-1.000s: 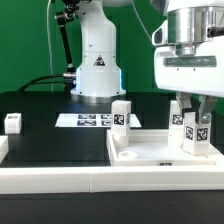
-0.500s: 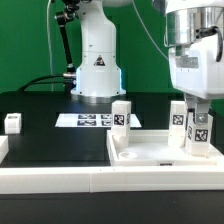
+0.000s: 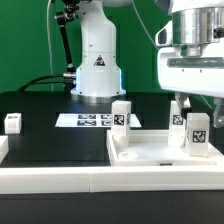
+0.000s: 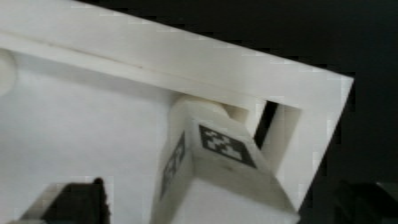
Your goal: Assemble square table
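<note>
Standing upright on slab (image 3: 150,149), at corner toward exterior view's right: leg (image 3: 198,131). Gripper (image 3: 198,107) directly above leg, jaws spread wide, one finger each side of leg top, no contact visible. Second leg (image 3: 121,115) upright at slab's far left corner. Third leg (image 3: 178,118) just behind first. Fourth leg (image 3: 12,122) far left, well apart.

The white plastic square slab with raised rims (image 3: 160,158) shows only white. The white block leg (image 3: 122,115) at its far corner on the exterior view's left, the second white block leg (image 3: 198,131) near its edge on the exterior view's right, and the small white block leg (image 3: 13,122) on the matt black work surface (image 3: 50,140) each carry a black-and-white square tag. The thin white marker board (image 3: 95,120) bears a row of black square patterns, flat on the black work surface.
</note>
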